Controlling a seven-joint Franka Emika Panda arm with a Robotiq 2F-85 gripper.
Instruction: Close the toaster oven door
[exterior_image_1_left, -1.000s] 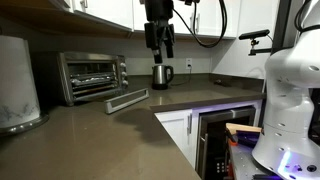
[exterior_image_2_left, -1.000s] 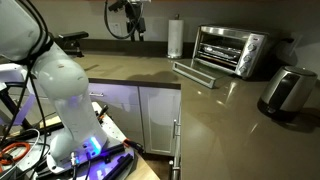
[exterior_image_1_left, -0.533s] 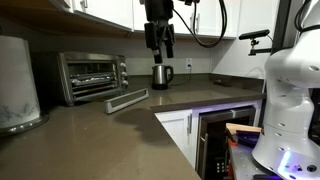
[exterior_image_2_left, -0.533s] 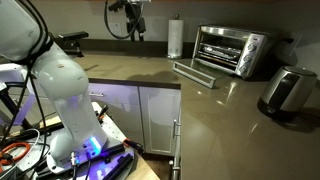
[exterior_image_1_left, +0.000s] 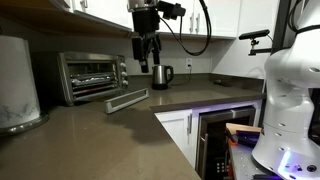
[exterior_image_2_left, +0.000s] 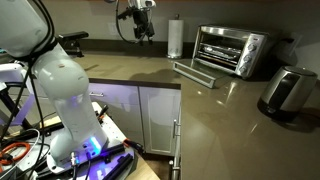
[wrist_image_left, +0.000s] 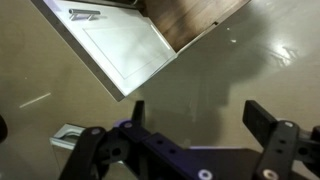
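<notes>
The silver toaster oven (exterior_image_1_left: 92, 76) stands on the counter against the back wall and also shows in an exterior view (exterior_image_2_left: 232, 50). Its door (exterior_image_1_left: 126, 99) lies folded down flat in front of it, bar handle toward the counter's front (exterior_image_2_left: 194, 73). My gripper (exterior_image_1_left: 145, 64) hangs open and empty high above the counter, to the side of the oven and apart from the door; it also shows in an exterior view (exterior_image_2_left: 139, 34). The wrist view shows my open fingers (wrist_image_left: 200, 115) over bare counter; the edge of the oven door shows at the lower left of that view.
A small steel kettle (exterior_image_1_left: 161, 75) stands beside the oven, also seen in an exterior view (exterior_image_2_left: 286, 90). A paper towel roll (exterior_image_2_left: 176, 38) stands by the oven. A black built-in wine fridge (exterior_image_1_left: 222, 140) sits under the counter. White cabinets (wrist_image_left: 125, 45) show in the wrist view.
My gripper has moved sideways toward the toaster oven at about the same height. The door still lies open.
</notes>
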